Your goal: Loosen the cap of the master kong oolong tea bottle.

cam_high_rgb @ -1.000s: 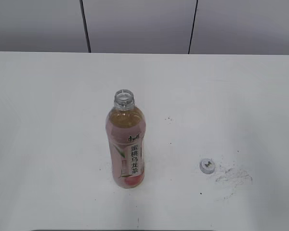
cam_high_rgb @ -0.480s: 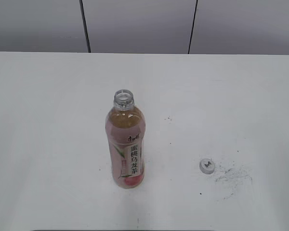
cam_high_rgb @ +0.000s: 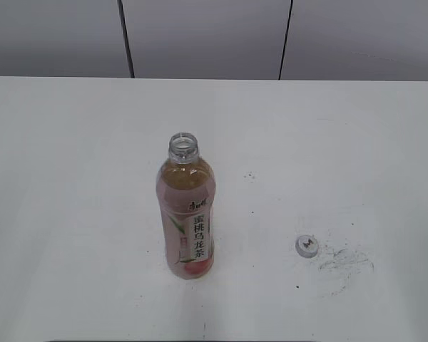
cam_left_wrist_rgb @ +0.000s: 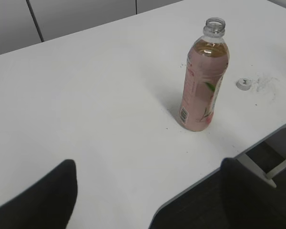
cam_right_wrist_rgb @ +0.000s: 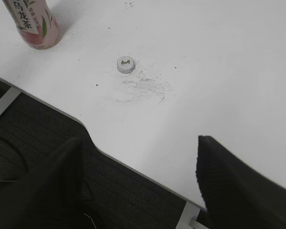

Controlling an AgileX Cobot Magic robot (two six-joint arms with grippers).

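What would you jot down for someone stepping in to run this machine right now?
Left gripper: open, empty, pulled back near the table's front edge.
Right gripper: open, empty, also back at the front edge.
Master kong oolong tea bottle: standing upright mid-table, neck open, no cap on it.
Cap: lying flat on the table to the bottle's right, apart from it, beside some dark scuff marks.
Done: the cap is fully off, not merely loosened.
Left: apparently nothing; neither gripper touches anything.

Bottle (cam_high_rgb: 186,214) stands upright near centre of table (cam_high_rgb: 71,178), mouth uncapped. Cap (cam_high_rgb: 307,246) lies on table, right of bottle, well apart, beside scuff marks (cam_high_rgb: 344,262).
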